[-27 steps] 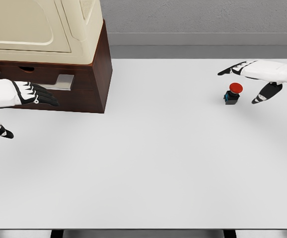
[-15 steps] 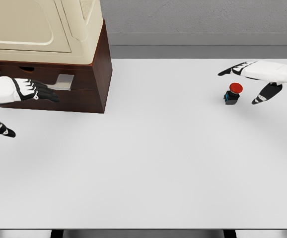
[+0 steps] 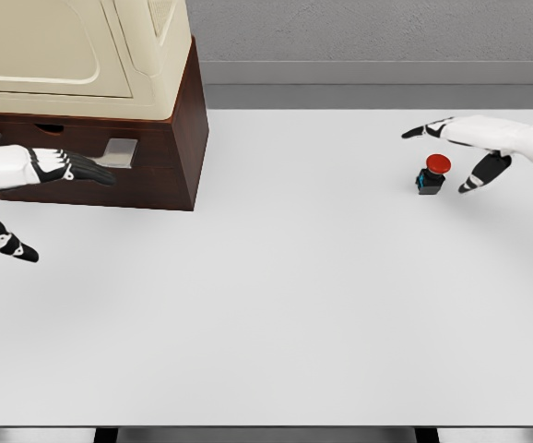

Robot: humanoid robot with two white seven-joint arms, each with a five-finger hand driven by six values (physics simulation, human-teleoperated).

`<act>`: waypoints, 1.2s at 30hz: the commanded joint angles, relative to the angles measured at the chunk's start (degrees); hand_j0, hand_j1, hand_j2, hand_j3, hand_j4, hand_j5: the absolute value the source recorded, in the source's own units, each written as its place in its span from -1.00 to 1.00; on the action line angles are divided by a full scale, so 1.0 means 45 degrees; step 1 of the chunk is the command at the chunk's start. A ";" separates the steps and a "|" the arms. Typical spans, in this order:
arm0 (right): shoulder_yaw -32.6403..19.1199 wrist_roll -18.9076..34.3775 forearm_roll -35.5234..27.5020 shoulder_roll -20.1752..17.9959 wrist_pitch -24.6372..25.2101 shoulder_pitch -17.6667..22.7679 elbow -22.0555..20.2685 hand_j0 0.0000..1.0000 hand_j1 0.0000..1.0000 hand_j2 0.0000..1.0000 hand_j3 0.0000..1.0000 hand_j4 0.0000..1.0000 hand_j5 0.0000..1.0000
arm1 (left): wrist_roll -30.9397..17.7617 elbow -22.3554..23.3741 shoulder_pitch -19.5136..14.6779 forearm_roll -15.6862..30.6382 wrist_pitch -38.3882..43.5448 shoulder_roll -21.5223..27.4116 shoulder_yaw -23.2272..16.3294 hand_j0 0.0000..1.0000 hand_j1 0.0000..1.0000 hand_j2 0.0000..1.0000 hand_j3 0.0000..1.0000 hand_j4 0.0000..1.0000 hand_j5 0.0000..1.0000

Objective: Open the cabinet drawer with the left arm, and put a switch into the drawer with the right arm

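Reaching in from the left, the left robot hand is holding flat, fingers extended and gripping nothing, at the drawer front of the cabinet, fingertips just beside the metal handle. Drawer is sitting closed. Switch is standing on the table far right, between the spread fingers of the open right robot hand.

Bright, even, diffuse light fills the rendered scene, with no glare on the white counter. Only faint, soft shadows show, darkest under the cabinet's overhang. Focus is sharp throughout, edges undistorted, with slight compression softness along outlines.
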 commanded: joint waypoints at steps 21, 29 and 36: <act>0.0285 -0.0004 0.0593 0.1134 -0.0080 -0.0215 0.1817 1.00 1.00 1.00 1.00 1.00 1.00 | -0.0113 0.0054 -0.0742 0.1278 0.3691 -0.0141 0.0031 1.00 1.00 1.00 1.00 1.00 1.00; 0.0362 -0.0004 0.1003 0.1505 -0.0081 -0.0469 0.2442 1.00 1.00 1.00 1.00 1.00 1.00 | -0.0113 0.0425 -0.0742 0.0926 0.4863 -0.0649 0.0031 1.00 1.00 1.00 1.00 1.00 1.00; 0.0441 -0.0004 0.1238 0.1603 -0.0100 -0.0566 0.2775 0.93 0.93 0.93 0.93 0.93 0.93 | -0.0113 0.1030 -0.0664 0.0887 0.4883 -0.1039 -0.0008 1.00 1.00 1.00 1.00 1.00 1.00</act>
